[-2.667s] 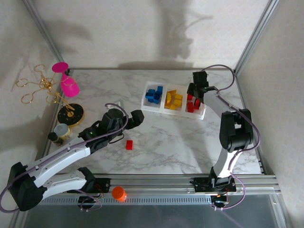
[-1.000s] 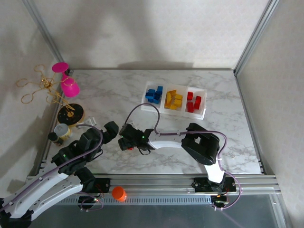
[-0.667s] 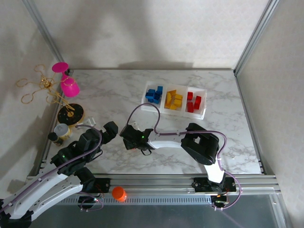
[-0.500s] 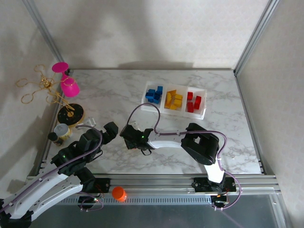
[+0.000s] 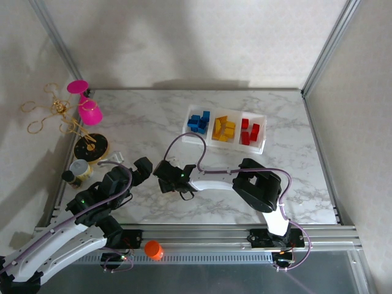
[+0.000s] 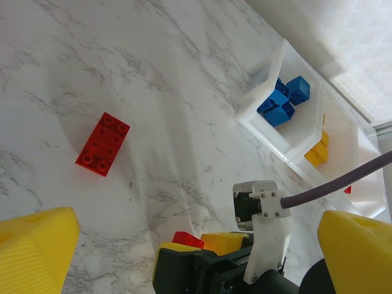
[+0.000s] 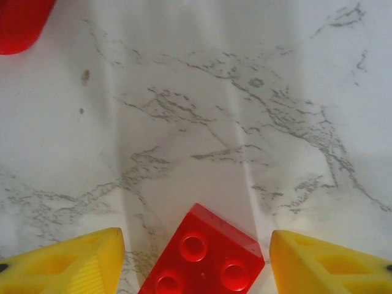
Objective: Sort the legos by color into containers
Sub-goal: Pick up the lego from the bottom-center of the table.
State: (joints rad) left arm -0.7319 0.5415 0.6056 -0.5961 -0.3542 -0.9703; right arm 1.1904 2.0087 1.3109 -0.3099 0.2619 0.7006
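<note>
My right claw hangs open astride the small red studded plastic brick on the marble bench. Brick is centred between my fingertips, its edges diagonal to my closing axis.

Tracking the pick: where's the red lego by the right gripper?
Right wrist view, bottom centre: the red lego lies on the marble between the open right gripper's fingers.

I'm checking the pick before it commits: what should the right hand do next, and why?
Probably close the right hand on the red lego. It lies on the marble table between the open yellow fingers, a gap on each side, so nothing is gripped yet.
</note>
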